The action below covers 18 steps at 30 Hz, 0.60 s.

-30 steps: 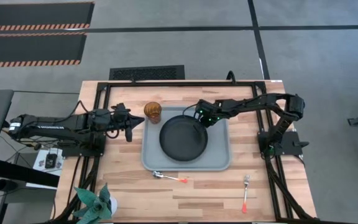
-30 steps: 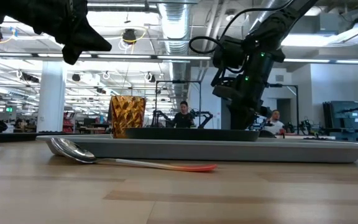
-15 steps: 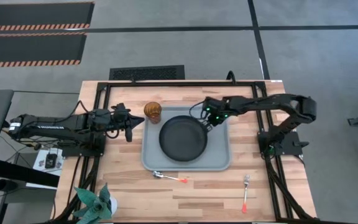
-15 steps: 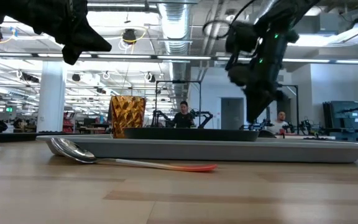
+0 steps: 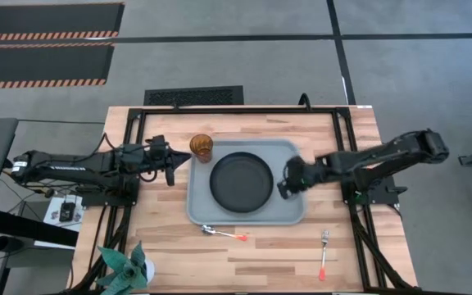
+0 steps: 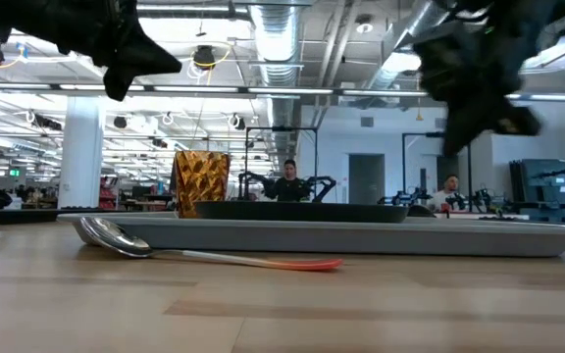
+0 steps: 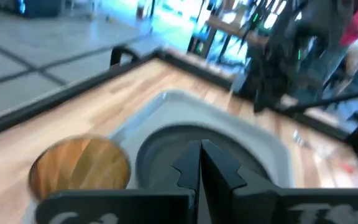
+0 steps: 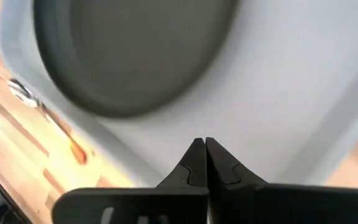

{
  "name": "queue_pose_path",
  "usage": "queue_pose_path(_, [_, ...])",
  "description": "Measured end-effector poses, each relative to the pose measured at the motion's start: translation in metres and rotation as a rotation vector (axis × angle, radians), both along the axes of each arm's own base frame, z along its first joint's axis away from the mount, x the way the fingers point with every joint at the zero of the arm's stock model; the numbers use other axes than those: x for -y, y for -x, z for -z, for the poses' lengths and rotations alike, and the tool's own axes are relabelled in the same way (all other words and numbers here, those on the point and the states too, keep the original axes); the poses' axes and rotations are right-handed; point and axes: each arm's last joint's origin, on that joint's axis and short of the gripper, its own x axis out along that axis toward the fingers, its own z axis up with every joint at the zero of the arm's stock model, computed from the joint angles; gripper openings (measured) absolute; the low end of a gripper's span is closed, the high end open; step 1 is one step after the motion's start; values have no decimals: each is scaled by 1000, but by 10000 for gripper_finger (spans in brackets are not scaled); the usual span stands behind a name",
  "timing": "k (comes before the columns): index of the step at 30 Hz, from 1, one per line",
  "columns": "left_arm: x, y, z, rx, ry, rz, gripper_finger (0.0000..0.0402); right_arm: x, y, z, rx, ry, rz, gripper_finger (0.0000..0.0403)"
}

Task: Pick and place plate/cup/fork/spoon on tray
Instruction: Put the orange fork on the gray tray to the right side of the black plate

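Observation:
The black plate (image 5: 241, 181) lies in the middle of the grey-blue tray (image 5: 289, 209). The amber cup (image 5: 201, 147) stands upright at the tray's far left corner. The spoon (image 5: 224, 233) lies on the table in front of the tray's near edge. The fork (image 5: 324, 254) lies on the table at the near right. My right gripper (image 5: 285, 182) is shut and empty above the tray's right part, beside the plate; the right wrist view (image 8: 202, 142) shows its fingertips together. My left gripper (image 5: 179, 164) is shut and empty in the air just left of the tray, near the cup.
A small green plant (image 5: 125, 266) stands at the table's near left corner. Bare wood lies to the right of the tray and along the near edge around the fork. People and equipment show in the room beyond the table in the low view.
My right gripper has left the plate's far right rim and gone up and toward the table's right and near side, now over the tray's right part. The plate has stayed where it was. My left arm has kept still.

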Motion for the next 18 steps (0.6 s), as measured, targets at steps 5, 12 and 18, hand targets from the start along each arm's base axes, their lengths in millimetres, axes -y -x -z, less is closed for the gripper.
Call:
queue_pose_path(5, [1,-1,21,130,-10,50,0,-49,15,4,-45,-89,84,3])
queue_pose_path(12, [4,3,41,210,8,121,0,-114,49,13,-133,-267,178,12])
queue_pose_path(18, [4,3,43,199,-1,141,0,-152,69,28,-303,-379,214,39])
